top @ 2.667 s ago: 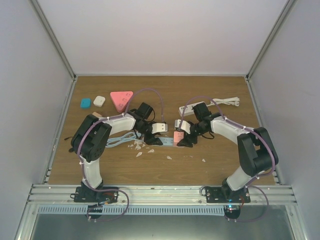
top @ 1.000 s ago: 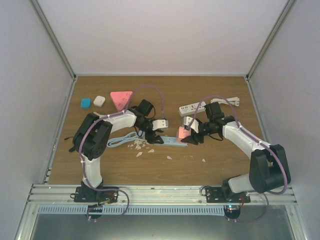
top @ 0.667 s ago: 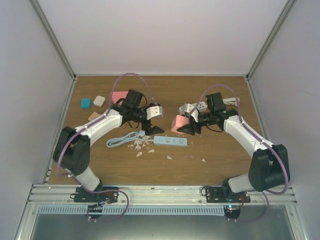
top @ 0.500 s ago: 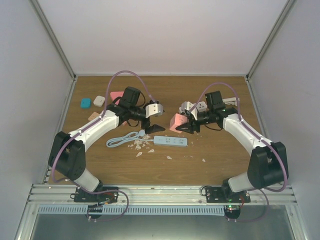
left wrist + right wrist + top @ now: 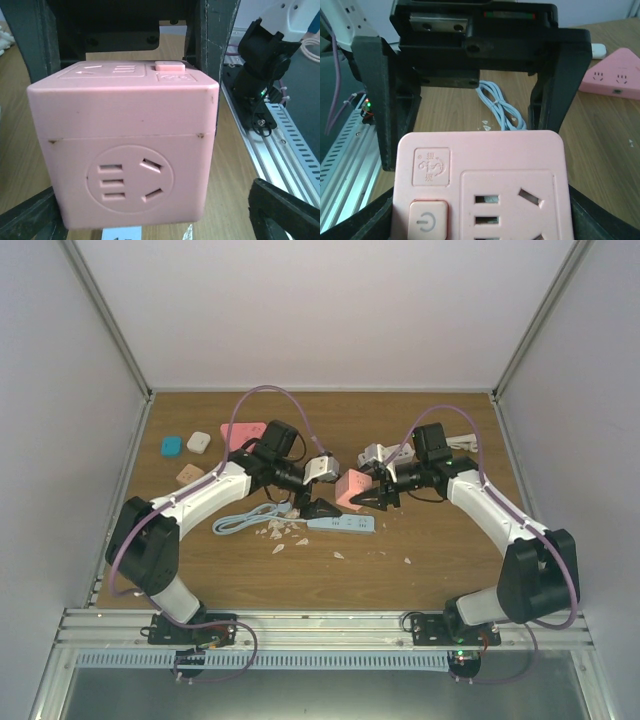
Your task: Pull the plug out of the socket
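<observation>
- The cube (image 5: 350, 488), which we take for the plug, hangs above the middle of the surface (image 5: 450, 570). It is off the strip (image 5: 340, 524), which lies flat just below it on the near-edge side. The pull looks done to us.
- The right tool (image 5: 375, 497) is clamped on the cube's two sides and carries it alone.
- The left tool (image 5: 322, 508) faces the cube from the opposite side with its jaws spread wide, holding nothing. There is a gap beside one finger; at the other we cannot tell whether it touches.
- If the left tool closes off-centre, it could twist the cube in the right tool's grip or knock the two tools together.
- If the right tool lets go here, the cube falls onto the strip.
- The left tool's tips sit high, well above the strip and its cord (image 5: 240, 521), and a sideways sweep should clear them.
- Open room lies toward the near edge and the near right corner, where only scraps (image 5: 280, 531) lie.
- The far left corner is crowded by the triangle (image 5: 243, 432) and small blocks, and a white strip (image 5: 455, 443) lies by the far right corner.
</observation>
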### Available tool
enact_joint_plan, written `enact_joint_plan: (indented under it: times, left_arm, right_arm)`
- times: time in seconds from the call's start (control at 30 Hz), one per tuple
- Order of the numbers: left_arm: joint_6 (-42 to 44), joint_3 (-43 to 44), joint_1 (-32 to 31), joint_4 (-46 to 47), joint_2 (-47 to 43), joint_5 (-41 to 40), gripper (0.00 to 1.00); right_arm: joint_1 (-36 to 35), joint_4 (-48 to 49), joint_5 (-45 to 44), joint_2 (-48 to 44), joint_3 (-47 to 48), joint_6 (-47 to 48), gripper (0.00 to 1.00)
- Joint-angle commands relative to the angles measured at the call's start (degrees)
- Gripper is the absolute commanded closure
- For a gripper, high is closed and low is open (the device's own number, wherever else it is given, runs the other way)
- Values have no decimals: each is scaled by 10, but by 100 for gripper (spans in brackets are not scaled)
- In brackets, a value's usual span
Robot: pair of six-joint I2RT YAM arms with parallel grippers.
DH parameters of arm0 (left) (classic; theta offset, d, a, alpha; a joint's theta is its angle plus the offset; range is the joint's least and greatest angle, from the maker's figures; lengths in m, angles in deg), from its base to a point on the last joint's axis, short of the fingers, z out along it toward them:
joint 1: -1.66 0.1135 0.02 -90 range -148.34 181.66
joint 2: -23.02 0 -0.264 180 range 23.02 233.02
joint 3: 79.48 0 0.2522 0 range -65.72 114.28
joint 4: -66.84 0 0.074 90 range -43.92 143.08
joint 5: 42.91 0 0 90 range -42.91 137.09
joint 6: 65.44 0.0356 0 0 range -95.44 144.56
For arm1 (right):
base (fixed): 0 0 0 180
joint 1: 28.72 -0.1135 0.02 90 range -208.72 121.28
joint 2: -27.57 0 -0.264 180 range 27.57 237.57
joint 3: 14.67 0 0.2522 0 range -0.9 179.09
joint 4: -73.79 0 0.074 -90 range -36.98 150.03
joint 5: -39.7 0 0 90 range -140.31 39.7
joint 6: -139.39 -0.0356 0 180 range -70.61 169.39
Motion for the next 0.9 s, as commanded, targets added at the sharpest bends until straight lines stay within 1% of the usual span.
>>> enact_joint_plan:
  times: [0.0,0.13,0.23,0.3,0.5,0.53,0.57,0.63,0.67,0.7,0.73,0.8,0.87]
  left_arm:
    - [-47,16,-10,35,5,51,8]
    - [-52,16,-14,41,-4,58,16]
    - [-54,12,-16,47,-11,52,26]
    - [-60,7,-16,55,-15,42,36]
    - [-71,5,-15,58,-16,15,52]
    - [-70,4,-14,56,-16,15,55]
    - [-67,4,-13,52,-15,15,58]
    - [-63,4,-6,43,-13,19,62]
    - [-61,4,-1,35,-11,23,64]
    - [-58,5,6,28,-9,26,66]
    - [-53,5,12,18,-8,27,67]
    - [-40,3,27,1,-9,27,69]
    - [-32,-4,51,-12,-13,22,69]
  right_arm:
    - [-6,4,47,-17,2,11,66]
    - [-6,10,45,-15,2,1,66]
    - [-6,20,43,-13,3,-15,66]
    - [-6,27,41,-9,3,-28,65]
    - [-6,26,38,0,11,-52,62]
    - [-6,21,38,3,12,-51,59]
    - [-6,14,37,4,16,-47,53]
    - [-1,0,38,8,20,-36,35]
    - [3,-7,37,9,22,-26,24]
    - [8,-12,34,11,23,-20,15]
    - [13,-18,31,11,24,-13,9]
    - [25,-24,18,10,24,4,2]
    - [31,-17,-11,10,18,14,0]
